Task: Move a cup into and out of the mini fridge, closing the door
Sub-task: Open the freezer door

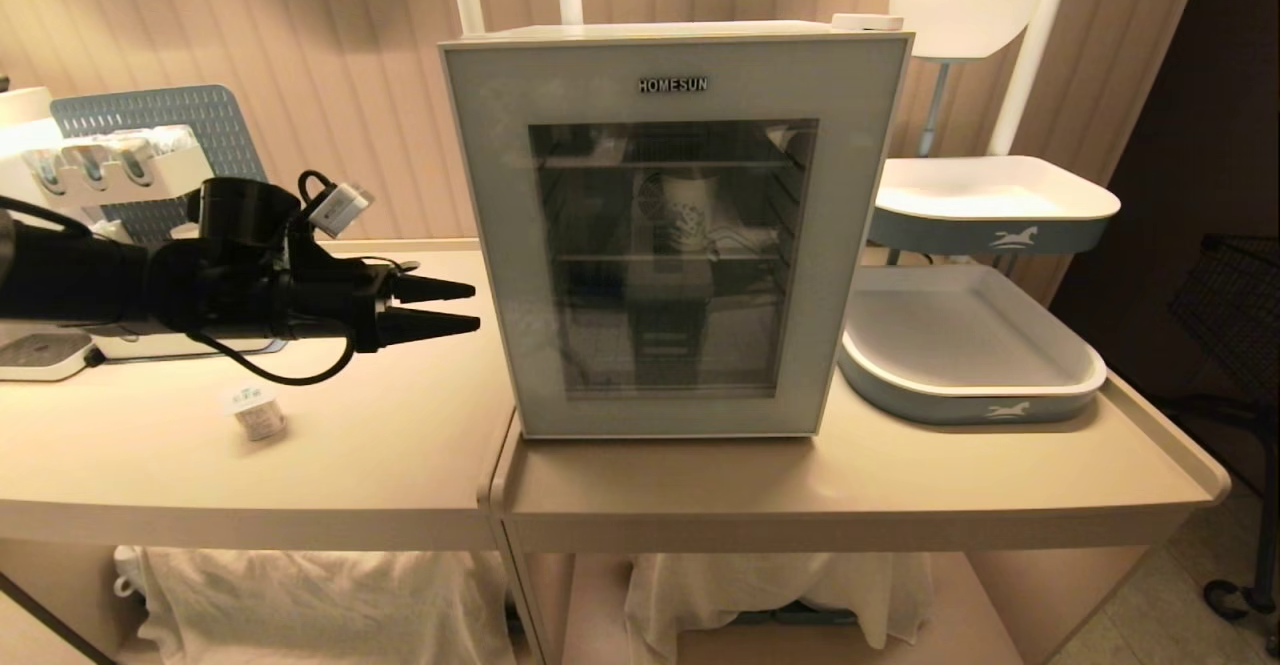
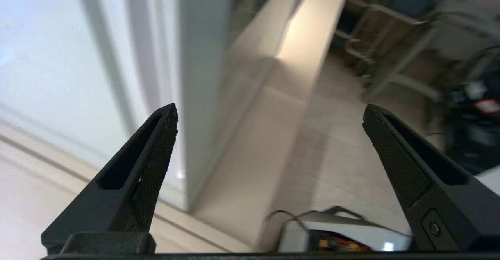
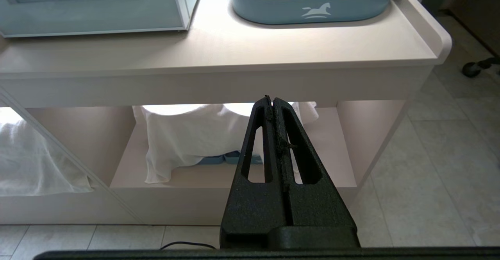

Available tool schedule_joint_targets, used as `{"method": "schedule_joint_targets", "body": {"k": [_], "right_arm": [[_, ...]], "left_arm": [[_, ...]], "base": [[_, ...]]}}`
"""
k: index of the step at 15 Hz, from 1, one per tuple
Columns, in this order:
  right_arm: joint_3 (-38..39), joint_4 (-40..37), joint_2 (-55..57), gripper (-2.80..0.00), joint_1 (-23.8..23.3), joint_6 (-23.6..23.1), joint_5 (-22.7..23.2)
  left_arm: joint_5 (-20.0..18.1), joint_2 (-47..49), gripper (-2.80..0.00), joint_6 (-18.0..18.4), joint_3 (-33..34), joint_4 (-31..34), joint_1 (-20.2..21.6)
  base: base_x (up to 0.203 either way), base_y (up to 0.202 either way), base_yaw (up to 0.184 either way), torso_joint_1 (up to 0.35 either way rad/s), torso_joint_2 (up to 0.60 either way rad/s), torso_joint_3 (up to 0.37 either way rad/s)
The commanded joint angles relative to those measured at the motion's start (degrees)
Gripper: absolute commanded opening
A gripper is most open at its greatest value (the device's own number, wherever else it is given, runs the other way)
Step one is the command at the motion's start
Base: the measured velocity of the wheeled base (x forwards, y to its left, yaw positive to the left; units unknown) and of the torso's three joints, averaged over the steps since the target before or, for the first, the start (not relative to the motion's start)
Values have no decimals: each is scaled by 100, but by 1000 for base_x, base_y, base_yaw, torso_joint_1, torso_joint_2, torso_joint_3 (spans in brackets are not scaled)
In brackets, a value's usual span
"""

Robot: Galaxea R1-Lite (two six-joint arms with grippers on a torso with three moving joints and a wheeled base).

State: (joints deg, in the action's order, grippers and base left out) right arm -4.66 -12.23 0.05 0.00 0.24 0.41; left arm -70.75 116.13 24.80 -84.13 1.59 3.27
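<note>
Left hand (image 1: 470, 307) hovers released over the bench (image 1: 400, 445), pointing at the mini fridge (image 1: 676, 230) with its door (image 1: 480, 195) closed just ahead, the cup (image 1: 257, 413) below and behind it.

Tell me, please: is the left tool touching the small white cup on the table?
Apart. In the head view the left tool, fingers open, hangs beside the mini fridge, while the cup stands alone on the table with bare surface around it.

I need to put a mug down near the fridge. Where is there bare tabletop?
Bare beige tabletop lies between the small white cup and the white glass-fronted mini fridge, and before its door. The far left is crowded; the open left pincer hovers there.
</note>
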Motion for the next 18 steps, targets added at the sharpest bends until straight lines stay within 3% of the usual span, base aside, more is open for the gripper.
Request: {"method": "schedule_joint_targets", "body": {"k": [1, 4, 9, 15, 18], "right_arm": [[0, -8, 4, -280, 0, 2, 2], [0, 1, 4, -280, 0, 2, 2], [0, 1, 4, -280, 0, 2, 2], [0, 1, 4, -280, 0, 2, 2], [0, 1, 4, -280, 0, 2, 2]], "left_arm": [[186, 36, 0, -27, 223, -504, -134], [469, -21, 0, -706, 498, -1231, -209], [443, -131, 0, -980, 602, -1248, -347], [421, -108, 0, -986, 740, -1266, -538], [455, -199, 0, -955, 835, -1427, -372]], "base": [[0, 0, 0, 0, 0, 0], [0, 0, 0, 0, 0, 0], [0, 0, 0, 0, 0, 0], [0, 0, 0, 0, 0, 0], [0, 0, 0, 0, 0, 0]]}}
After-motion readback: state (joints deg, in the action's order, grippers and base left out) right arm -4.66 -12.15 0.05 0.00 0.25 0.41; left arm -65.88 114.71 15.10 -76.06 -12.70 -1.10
